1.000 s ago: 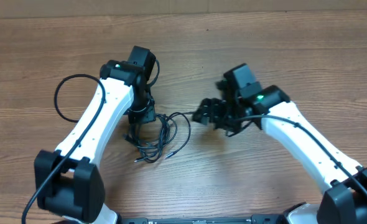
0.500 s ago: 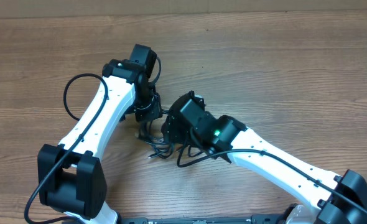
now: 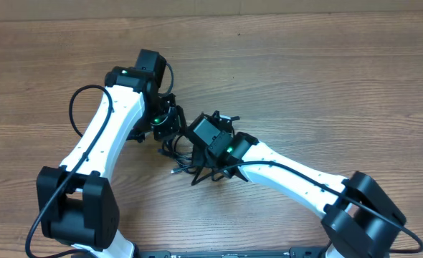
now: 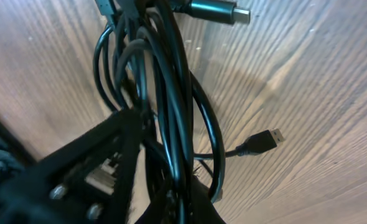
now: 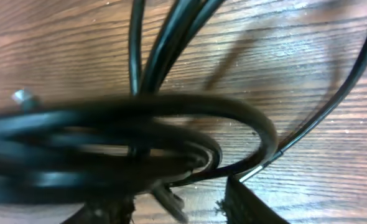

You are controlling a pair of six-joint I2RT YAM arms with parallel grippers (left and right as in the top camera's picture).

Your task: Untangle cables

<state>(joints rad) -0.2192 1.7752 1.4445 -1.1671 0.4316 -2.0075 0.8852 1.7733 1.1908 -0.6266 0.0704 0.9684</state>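
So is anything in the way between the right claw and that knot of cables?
Nothing visible. The right gripper is right at the cables, whose loops lie just ahead of its parted jaws. The left gripper grips the same bundle beside it.

Overhead we get bright, even light on the wood table [image 3: 326, 64], soft shadows, pic sharp. Left wrist: cables [image 4: 171, 93] close-up & soft, pale glare on wood, shadow beside them. Right wrist: cables [image 5: 109, 137] v. blurred, wood grain behind sharper.
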